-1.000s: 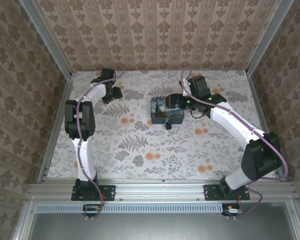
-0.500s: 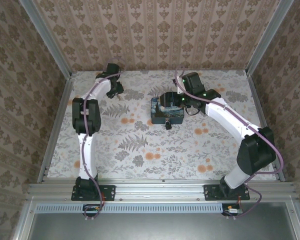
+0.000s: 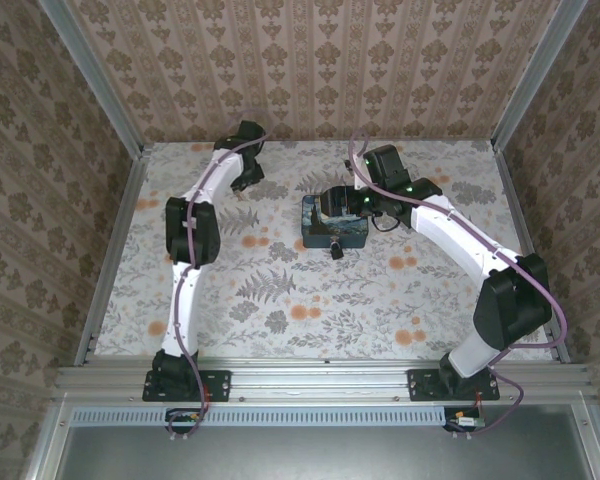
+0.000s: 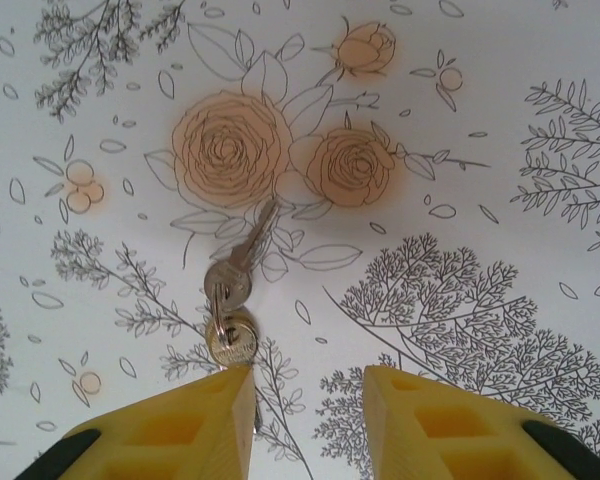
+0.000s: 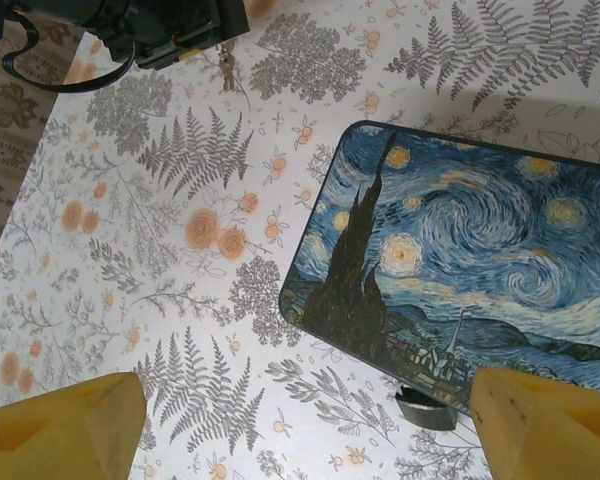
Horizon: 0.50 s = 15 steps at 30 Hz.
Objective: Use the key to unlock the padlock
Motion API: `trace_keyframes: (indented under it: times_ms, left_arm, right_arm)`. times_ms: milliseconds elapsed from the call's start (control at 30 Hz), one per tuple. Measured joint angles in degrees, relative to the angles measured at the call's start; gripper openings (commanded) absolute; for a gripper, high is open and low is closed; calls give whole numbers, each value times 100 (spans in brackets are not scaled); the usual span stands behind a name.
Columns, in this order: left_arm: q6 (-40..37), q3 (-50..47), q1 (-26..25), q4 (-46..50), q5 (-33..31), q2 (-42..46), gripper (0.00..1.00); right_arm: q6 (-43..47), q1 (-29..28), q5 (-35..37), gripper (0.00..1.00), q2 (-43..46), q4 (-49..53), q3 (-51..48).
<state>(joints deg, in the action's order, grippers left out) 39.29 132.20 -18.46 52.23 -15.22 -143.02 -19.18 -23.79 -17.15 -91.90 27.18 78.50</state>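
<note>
Two arms reach out over the flowered table [image 3: 280, 290], and one dark blue box [image 3: 320, 235] with a swirly starry print sits near the middle of it.

The left hand [image 3: 245, 178] is far out toward the back wall, well apart from the box. Its wrist camera shows two yellow fingers [image 4: 215, 415] with a gap between them and nothing in that gap, so the left hand is open. Just ahead of the fingertips lie two keys [image 4: 235, 290] on one ring, flat on the table. One key's blade points away toward a pair of orange roses, and the other's brass-coloured head lies right at the tip of the left finger.

The right hand [image 3: 335, 203] hangs over the far part of the box. Its wrist camera shows its two yellow fingers spread wide, one in each bottom corner, gripping nothing.

One small dark fitting [image 3: 337, 250] sticks out at the near edge of the box. It is the padlock.
</note>
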Motion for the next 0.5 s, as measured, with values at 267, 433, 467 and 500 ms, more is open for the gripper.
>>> trace_keyframes:
  times_ms: [267, 433, 467, 500]
  left_arm:
    - [494, -201, -24, -4, -221, -70, 37]
    - [586, -551, 90, -133, -199, -70, 34]
    - [616, -551, 96, -168, -199, -70, 33]
    - [638, -551, 120, -214, -186, -70, 33]
  right_arm:
    - [125, 7, -2, 86, 0, 31, -28]
    - [127, 17, -2, 86, 0, 28, -57]
    - [127, 17, -2, 86, 0, 28, -66]
    - [127, 17, -2, 86, 0, 28, -79]
